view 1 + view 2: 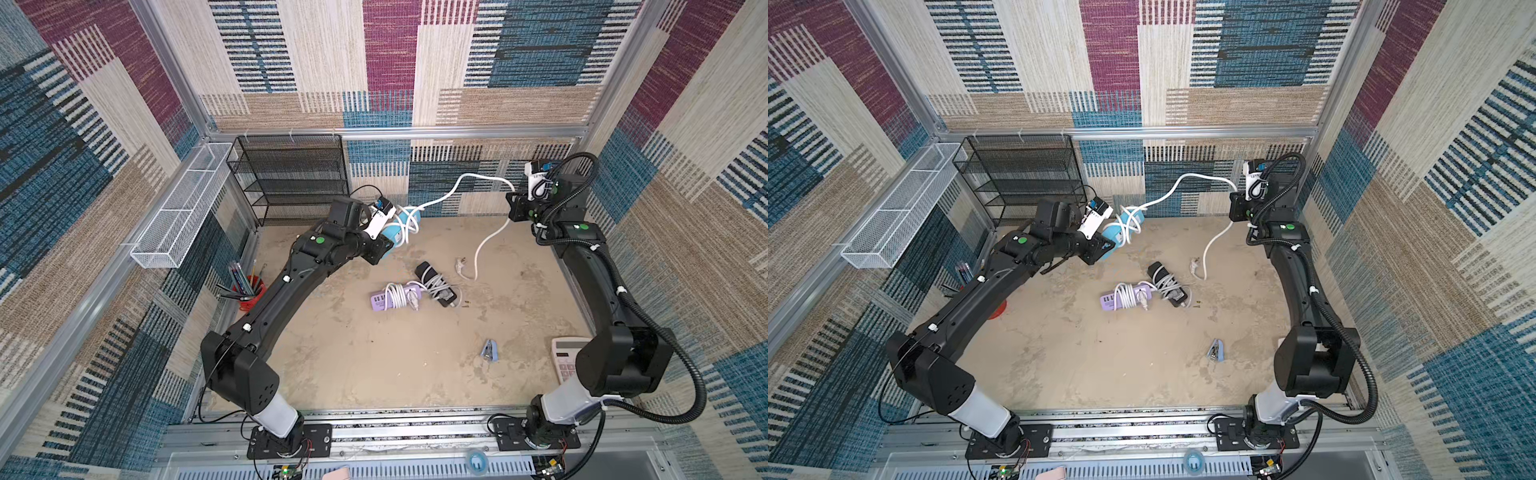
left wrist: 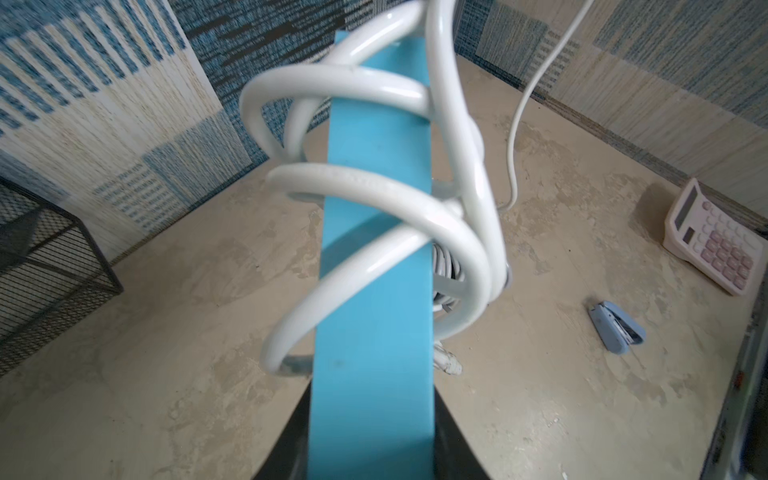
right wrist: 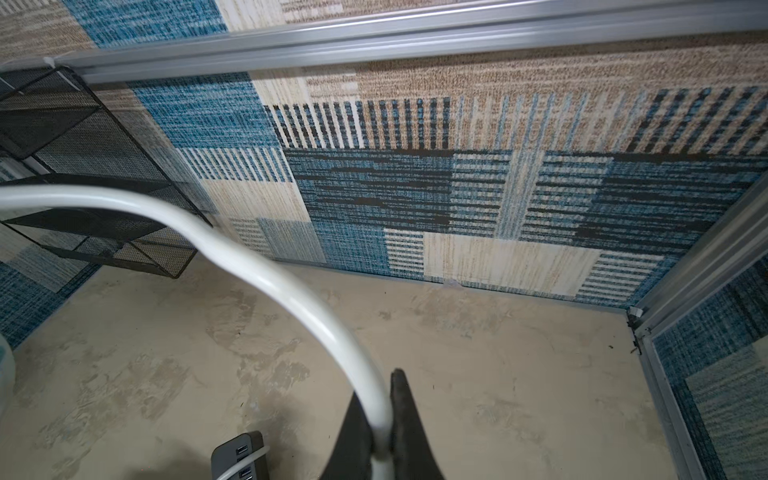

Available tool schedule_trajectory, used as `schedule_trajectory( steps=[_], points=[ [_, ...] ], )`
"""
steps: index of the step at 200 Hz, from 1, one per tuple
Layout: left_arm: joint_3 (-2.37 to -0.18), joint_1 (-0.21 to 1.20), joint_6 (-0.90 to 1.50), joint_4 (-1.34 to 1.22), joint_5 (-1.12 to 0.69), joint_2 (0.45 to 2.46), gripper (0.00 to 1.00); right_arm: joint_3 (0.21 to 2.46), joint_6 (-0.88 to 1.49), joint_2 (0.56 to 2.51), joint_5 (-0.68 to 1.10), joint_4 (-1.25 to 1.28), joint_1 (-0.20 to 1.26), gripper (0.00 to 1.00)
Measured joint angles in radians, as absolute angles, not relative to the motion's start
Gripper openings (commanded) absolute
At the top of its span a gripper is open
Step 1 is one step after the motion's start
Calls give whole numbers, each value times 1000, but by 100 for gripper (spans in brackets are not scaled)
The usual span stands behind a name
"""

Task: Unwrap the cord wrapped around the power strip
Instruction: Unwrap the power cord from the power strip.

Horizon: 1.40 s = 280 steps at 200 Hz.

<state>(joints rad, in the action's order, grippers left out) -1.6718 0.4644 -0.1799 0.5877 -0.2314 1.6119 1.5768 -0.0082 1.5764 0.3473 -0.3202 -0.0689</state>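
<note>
- Tabletop (image 1: 374, 374): beige and mottled, with patterned walls around it.
- Purple power strip (image 1: 379, 300): lies flat near the middle, with a white cable coiled around it.
- Black power strip (image 1: 426, 270): wrapped in grey cable, set at an angle against the purple strip's right end.
- White cord (image 1: 476, 266): its plug end rests on the surface beyond the black strip, farther back and to the right of the purple strip.
- Stapler (image 1: 487, 349): blue, to the right of the purple strip and nearer the arm bases, well apart.
- Calculator (image 1: 562, 361): pale pink, farther right than the stapler, at the table's edge.
- Red cup (image 1: 251, 293): holds pens, far left of the purple strip.
- Mesh rack (image 1: 291, 178): black, stands behind and left of the purple strip, against the back wall.
</note>
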Motion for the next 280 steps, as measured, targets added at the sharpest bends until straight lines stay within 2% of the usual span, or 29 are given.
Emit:
schedule_trajectory(
  steps=[42,89,136,171,226,280],
  points=[
    [-1731,443,-187,575,-190,1635,0,1521,6,1508,348,-309,-51,0],
    [-1702,442,-187,577,-219,1655,0,1609,-2,1466,358,-305,-48,0],
    [-1737,391,-183,580,-244,1702,0,1312,4,1263,360,-271,-33,0],
    [-1764,354,-176,574,-252,1713,0,1065,33,1211,313,-229,-31,0],
    [-1716,328,-175,565,-259,1623,0,874,108,1278,187,-117,-71,0],
    [-1680,316,-176,561,-268,1554,0,843,153,1406,157,-49,-137,0]
  ],
)
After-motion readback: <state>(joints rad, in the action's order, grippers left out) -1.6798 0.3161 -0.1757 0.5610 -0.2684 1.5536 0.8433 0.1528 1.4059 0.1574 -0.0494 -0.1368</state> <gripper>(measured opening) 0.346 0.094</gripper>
